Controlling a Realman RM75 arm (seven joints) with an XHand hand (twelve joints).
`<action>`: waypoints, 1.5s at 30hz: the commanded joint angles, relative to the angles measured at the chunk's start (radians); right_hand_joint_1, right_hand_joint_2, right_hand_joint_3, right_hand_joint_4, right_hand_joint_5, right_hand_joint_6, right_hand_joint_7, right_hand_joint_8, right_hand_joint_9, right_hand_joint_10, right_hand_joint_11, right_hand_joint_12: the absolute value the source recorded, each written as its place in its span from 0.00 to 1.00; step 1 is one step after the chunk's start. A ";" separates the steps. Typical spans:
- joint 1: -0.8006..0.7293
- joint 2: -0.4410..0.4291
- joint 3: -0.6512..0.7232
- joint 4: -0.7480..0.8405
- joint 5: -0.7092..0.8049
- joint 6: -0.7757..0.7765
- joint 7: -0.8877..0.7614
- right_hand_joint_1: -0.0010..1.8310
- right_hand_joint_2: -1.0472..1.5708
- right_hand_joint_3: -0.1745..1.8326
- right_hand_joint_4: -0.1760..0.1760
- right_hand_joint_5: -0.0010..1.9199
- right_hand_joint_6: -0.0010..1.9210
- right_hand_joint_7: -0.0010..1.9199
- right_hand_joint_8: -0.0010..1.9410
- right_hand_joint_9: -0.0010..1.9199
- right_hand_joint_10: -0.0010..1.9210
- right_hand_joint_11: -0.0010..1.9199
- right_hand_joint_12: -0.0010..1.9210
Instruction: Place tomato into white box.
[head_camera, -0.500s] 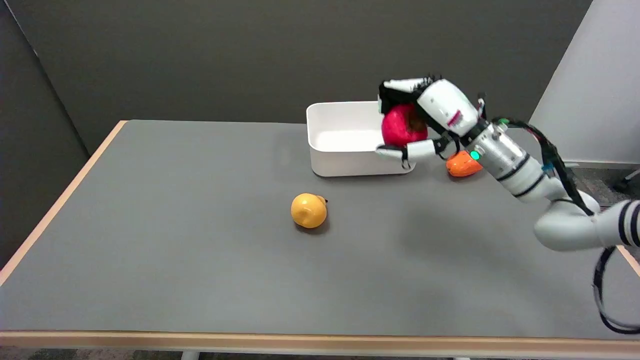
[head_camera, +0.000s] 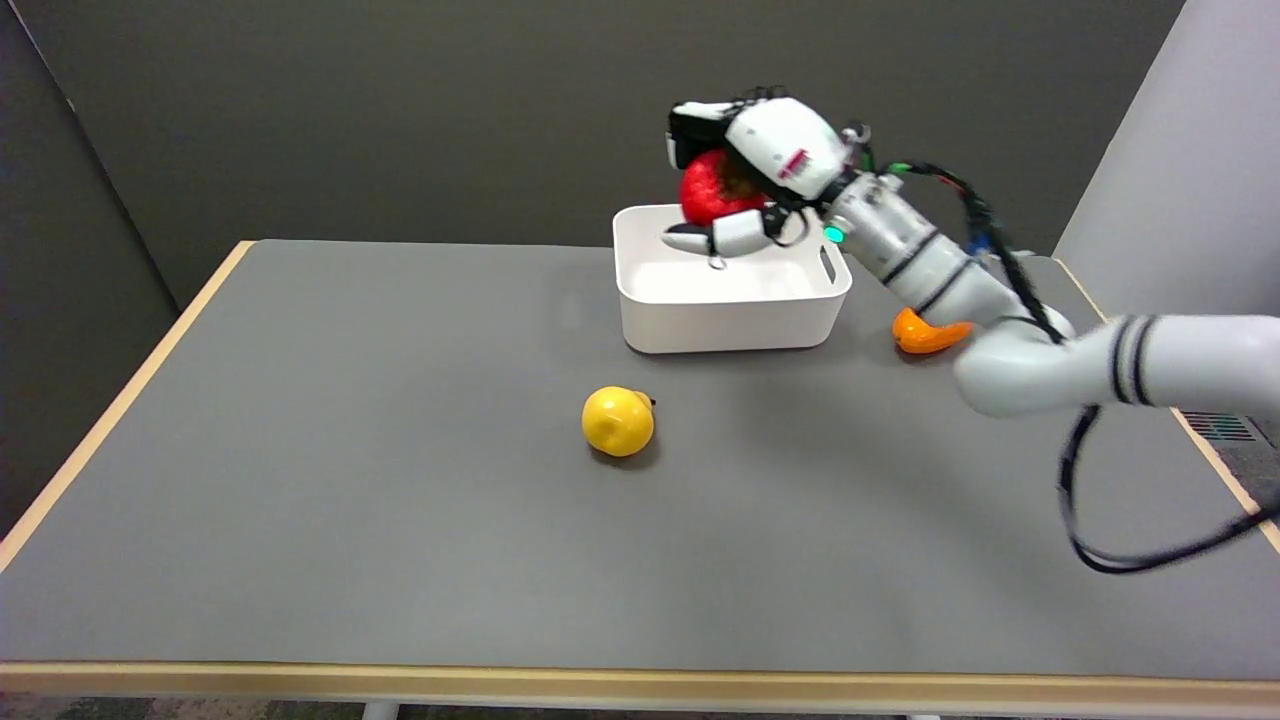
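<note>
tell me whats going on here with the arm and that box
The robot's right hand holds a red tomato in the air above the white box, not yet let go. The box looks empty. A yellow fruit lies on the grey table in front of the box, and an orange thing sits to the box's right, partly behind the arm.

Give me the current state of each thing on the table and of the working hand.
right hand: grips the tomato, raised over the box.
tomato: held in the air above the box, not yet released.
white box: upright on the table, nothing visible inside.
yellow fruit: resting on the table, in front of the box.
orange object: on the table right of the box, partly hidden by the arm.
</note>
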 joint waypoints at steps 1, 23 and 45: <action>0.153 -0.485 -0.103 0.607 0.212 -0.308 -0.104 0.64 0.81 0.27 0.24 0.32 0.83 0.46 0.64 0.45 0.66 0.42 0.83; 0.024 -0.394 0.012 0.711 0.252 -0.361 -0.112 0.64 0.81 0.27 0.24 0.31 0.84 0.46 0.66 0.44 0.68 0.41 0.84; -0.016 -0.270 0.019 0.516 0.252 -0.320 -0.106 0.47 0.72 0.53 0.95 0.18 0.55 0.31 0.43 0.32 0.59 0.27 0.75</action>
